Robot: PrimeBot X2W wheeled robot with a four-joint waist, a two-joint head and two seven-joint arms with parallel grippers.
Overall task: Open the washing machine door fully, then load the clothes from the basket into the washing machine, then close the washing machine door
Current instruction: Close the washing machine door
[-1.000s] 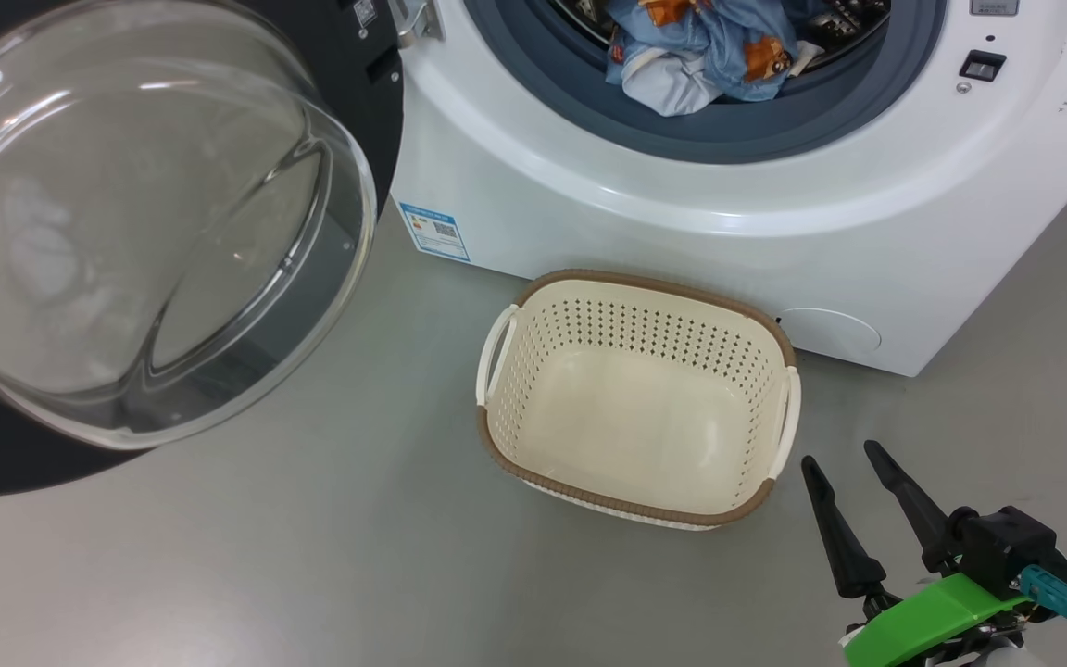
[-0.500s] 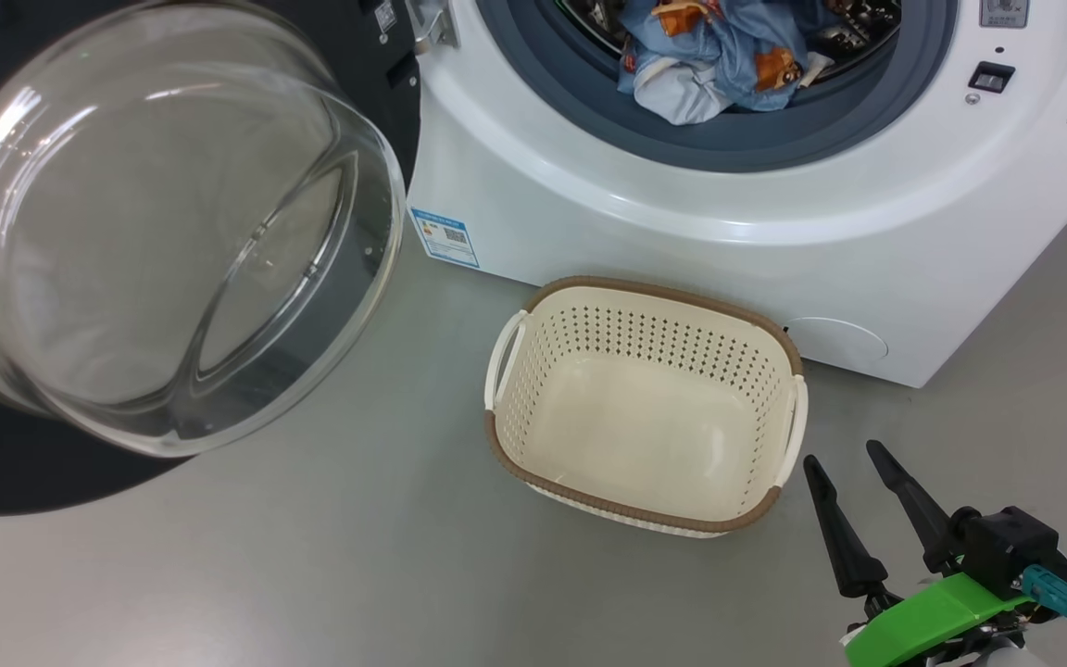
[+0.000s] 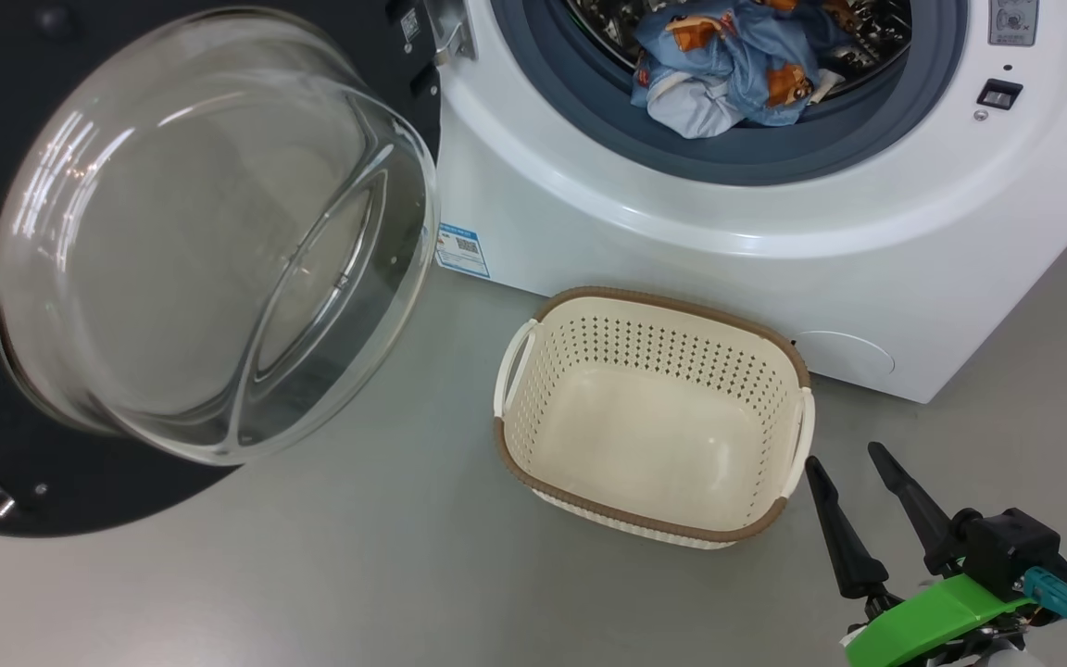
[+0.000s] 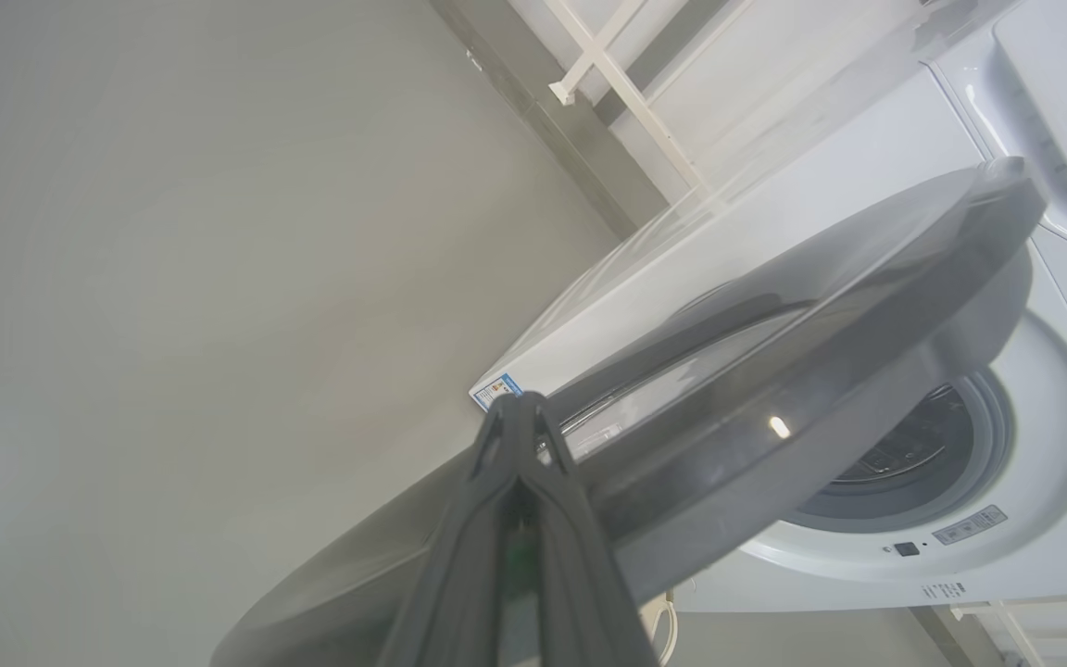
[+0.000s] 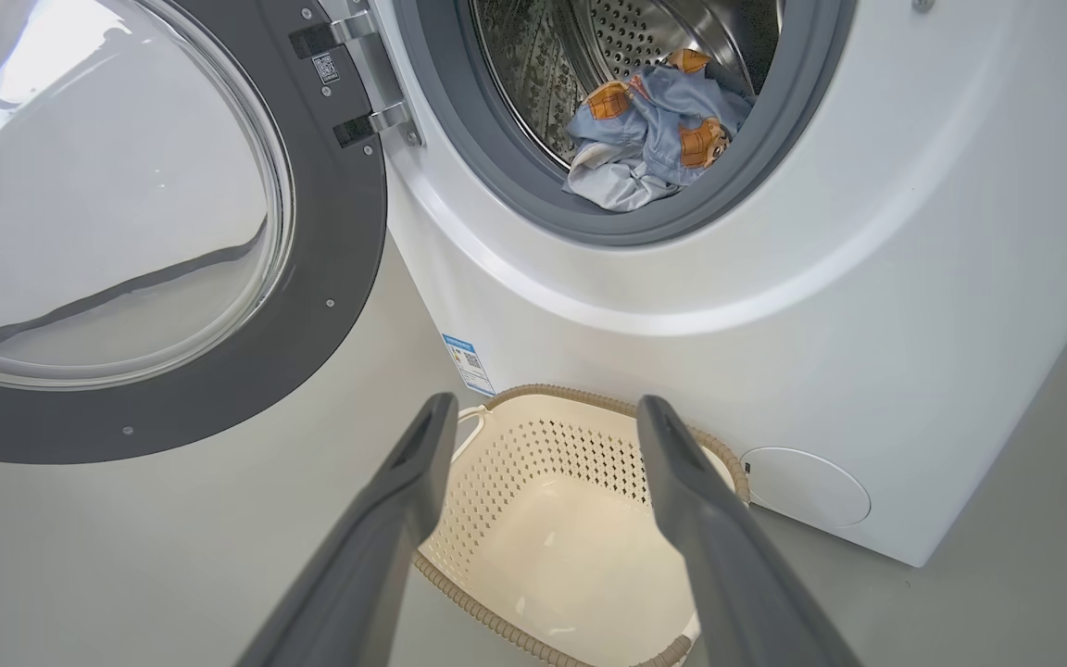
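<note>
Take the washing machine (image 3: pixel 682 232) as your landmark.

- The washing machine door (image 3: pixel 209 241) stands swung wide open on the machine's left side. Its glass bowl faces you, and the hinge sits at the left edge of the opening.
- The clothes (image 3: pixel 728 65) lie bunched inside the drum, low at the front, against the grey gasket.
- The basket (image 3: pixel 654 533) sits on the floor just in front of the machine, below the opening, with its bare cream bottom showing.
- Your right gripper (image 3: pixel 843 454) hovers in front of the machine, just beside the basket's right handle. Its jaws are released and spread, grasping nothing.
- Your left gripper (image 4: pixel 520 408) is at the door's outer face, with its jaws clenched tip to tip. You cannot tell whether the tips touch the rim.
</note>
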